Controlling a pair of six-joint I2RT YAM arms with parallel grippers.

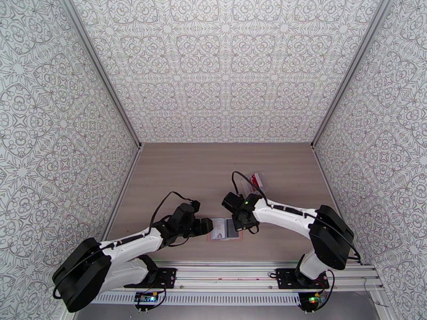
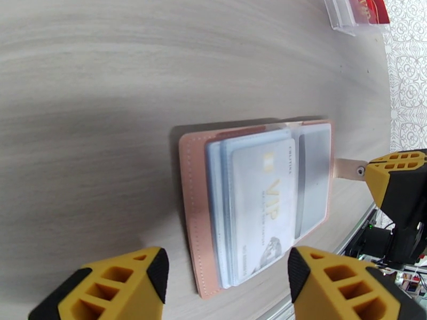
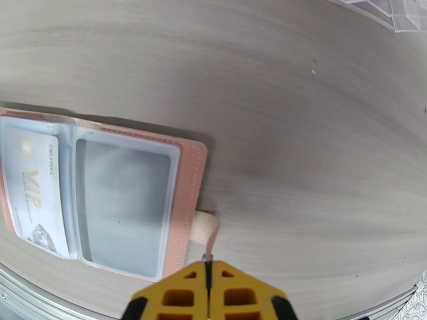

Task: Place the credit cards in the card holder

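Observation:
The pinkish card holder [image 2: 192,209] lies open on the table near the front edge, its clear inner sleeves facing up. A white credit card [image 2: 261,209] with gold "VIP" lettering sits in a left-side sleeve, and it appears too in the right wrist view [image 3: 37,193]. My right gripper [image 3: 208,268] is shut on the holder's snap tab [image 3: 205,233] at its right edge. My left gripper [image 2: 224,284] is open, its yellow fingers [image 2: 107,289] spread just in front of the holder's near end. From above, the holder [image 1: 224,230] lies between the left gripper [image 1: 207,226] and the right gripper [image 1: 241,226].
A clear plastic box holding a red card [image 2: 373,4] lies farther back on the right. The metal rail [image 1: 240,270] at the table's front edge runs close in front of the holder. Patterned walls enclose the wooden table [image 1: 213,172].

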